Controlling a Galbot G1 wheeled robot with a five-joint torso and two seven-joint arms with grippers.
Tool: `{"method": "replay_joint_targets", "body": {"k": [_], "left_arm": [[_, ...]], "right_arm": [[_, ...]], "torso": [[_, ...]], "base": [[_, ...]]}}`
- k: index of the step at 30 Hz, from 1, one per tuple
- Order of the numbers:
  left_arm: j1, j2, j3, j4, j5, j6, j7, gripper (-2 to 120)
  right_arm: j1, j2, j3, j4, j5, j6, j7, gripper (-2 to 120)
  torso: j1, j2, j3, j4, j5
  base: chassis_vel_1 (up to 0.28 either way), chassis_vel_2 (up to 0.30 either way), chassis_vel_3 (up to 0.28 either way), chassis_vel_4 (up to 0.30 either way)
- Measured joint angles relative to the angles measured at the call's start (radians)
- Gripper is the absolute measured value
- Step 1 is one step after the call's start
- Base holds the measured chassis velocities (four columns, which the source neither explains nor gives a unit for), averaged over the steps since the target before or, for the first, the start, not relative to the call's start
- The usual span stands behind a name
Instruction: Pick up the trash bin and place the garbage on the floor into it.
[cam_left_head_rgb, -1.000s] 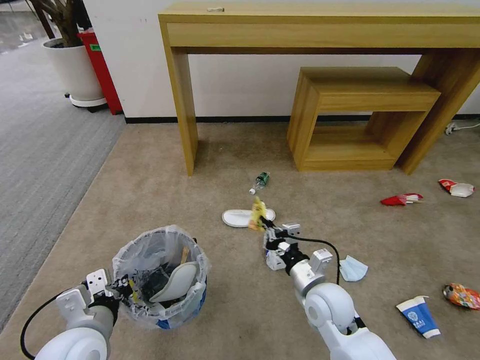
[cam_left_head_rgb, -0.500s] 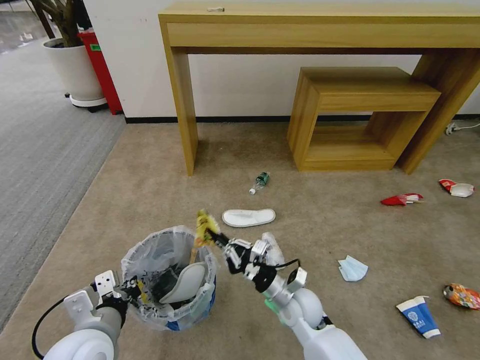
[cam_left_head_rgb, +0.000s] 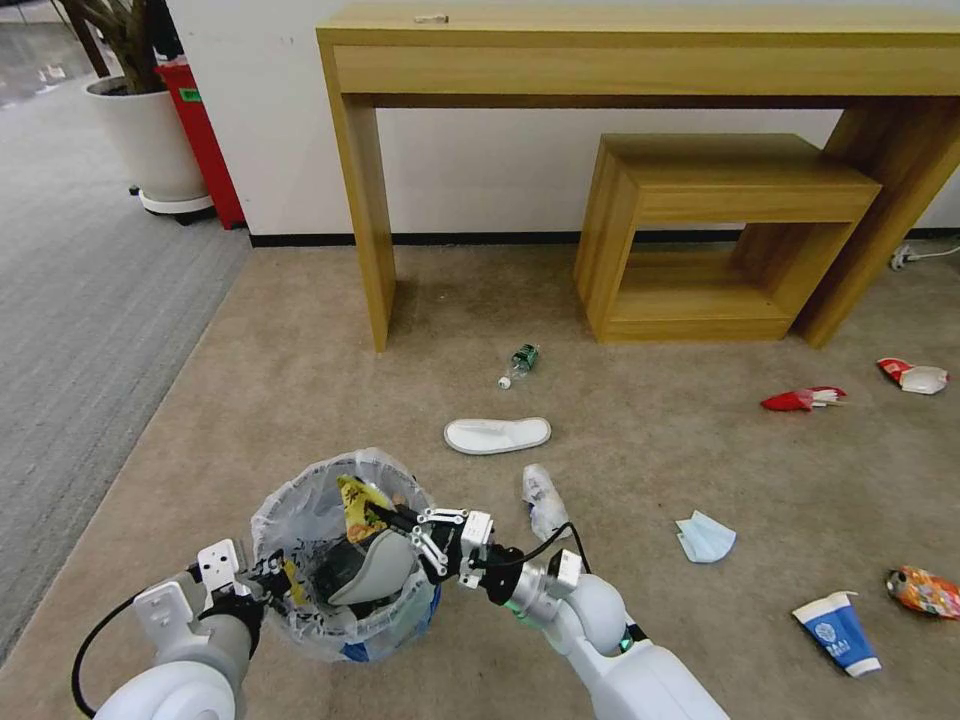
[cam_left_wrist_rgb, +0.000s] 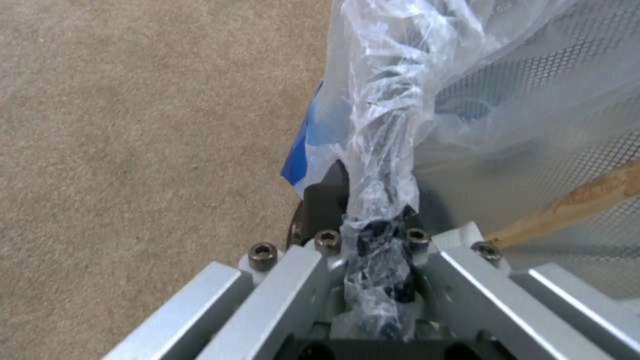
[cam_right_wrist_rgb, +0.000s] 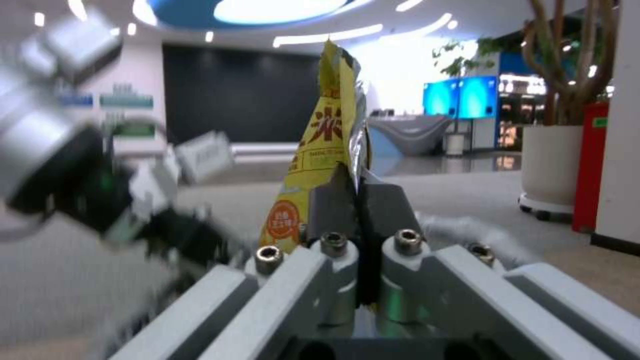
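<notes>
Pinching a yellow wrapper (cam_left_head_rgb: 357, 503) over the trash bin (cam_left_head_rgb: 300, 620), the right gripper (cam_left_head_rgb: 392, 520) half hides a slipper (cam_left_head_rgb: 368, 568) inside; left gripper (cam_left_head_rgb: 262, 577) fingers clamp the bin's bag-covered rim.

The head camera looks forward and down over the floor (cam_left_head_rgb: 300, 380). Both wrist cameras sit close behind their tools; head and left wrist views share the trash bin (cam_left_head_rgb: 345, 560) (cam_left_wrist_rgb: 480, 125).
</notes>
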Motion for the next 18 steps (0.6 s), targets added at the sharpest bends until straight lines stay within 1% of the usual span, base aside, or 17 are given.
{"method": "replay_joint_targets", "body": {"k": [1,2,3,4,6,7,8,10,11,12,14,15,17,18], "left_arm": [[0.001,0.0,0.0,-0.003,0.0,0.0,0.0,1],[0.003,-0.001,0.001,-0.009,0.0,0.001,0.0,1],[0.004,-0.001,0.001,-0.011,0.0,0.001,0.001,1],[0.004,-0.001,0.001,-0.011,0.0,0.001,0.001,1],[0.008,-0.001,0.001,-0.013,0.001,0.001,0.001,1],[0.009,0.0,0.0,-0.013,0.001,0.001,0.001,1],[0.009,0.0,0.0,-0.013,0.001,0.001,0.001,1],[0.011,0.004,-0.003,-0.013,0.001,0.001,0.002,1],[0.012,0.005,-0.004,-0.014,0.001,0.001,0.002,1],[0.012,0.005,-0.004,-0.014,0.001,0.001,0.002,1],[0.013,0.007,-0.005,-0.013,0.001,0.001,0.003,1],[0.013,0.01,-0.009,-0.013,-0.001,0.001,0.003,1],[0.013,0.011,-0.011,-0.012,-0.001,0.001,0.004,1],[0.013,0.014,-0.015,-0.008,-0.003,0.0,0.004,1]], "right_arm": [[0.0,-0.001,0.0,-0.001,-0.013,0.001,0.0,3],[-0.002,-0.004,-0.001,0.0,-0.032,0.002,0.0,10],[-0.004,-0.005,-0.002,0.0,-0.035,0.002,-0.001,14],[-0.004,-0.005,-0.002,0.0,-0.035,0.002,-0.001,14],[-0.011,-0.009,0.0,0.002,-0.041,0.002,-0.003,25],[-0.013,-0.01,0.001,0.002,-0.043,0.002,-0.003,28],[-0.013,-0.01,0.001,0.002,-0.043,0.002,-0.003,28],[-0.018,-0.013,0.005,0.005,-0.043,0.002,-0.003,39],[-0.019,-0.013,0.008,0.007,-0.042,0.001,-0.001,41],[-0.019,-0.013,0.008,0.007,-0.042,0.001,-0.001,41],[-0.024,-0.015,0.015,0.014,-0.037,0.001,0.009,52],[-0.031,-0.015,0.024,0.024,-0.022,-0.001,0.035,59],[-0.033,-0.015,0.027,0.029,-0.014,-0.002,0.047,61],[-0.038,-0.016,0.033,0.037,0.003,-0.004,0.075,65]], "torso": [[0.0,0.0,0.0,0.0001,0.0],[0.0,0.0,0.0,0.0,0.0],[0.0,0.0,0.0,0.0,0.0],[0.0,0.0,0.0,0.0,0.0],[0.0,0.0,0.0,0.0,0.0],[0.0,0.0,0.0,0.0,0.0],[0.0,0.0,0.0,0.0,0.0],[0.0,0.0,0.0,0.0,0.0],[0.0,0.0,0.0,0.0,0.0],[0.0,0.0,0.0,0.0,0.0],[0.0,0.0,0.0,0.0,0.0],[0.0,0.0,0.0,0.0,0.0],[0.0,0.0,0.0,0.0,0.0],[0.0,0.0,0.0,0.0,0.0]], "base": [[0.0,0.0,0.0,0.0],[0.0,0.0,0.0,0.0],[0.0,0.0,0.0,0.0],[0.0,0.0,0.0,0.0],[0.0,0.0,0.0,0.0],[0.0,0.0,0.0,0.0],[0.0,0.0,0.0,0.0],[0.0,0.0,0.0,0.0],[0.0,0.0,0.0,0.0],[0.0,0.0,0.0,0.0],[0.0,0.0,0.0,0.0],[0.0,0.0,0.0,0.0],[0.0,0.0,0.0,0.0],[0.0,0.0,0.0,0.0]]}}
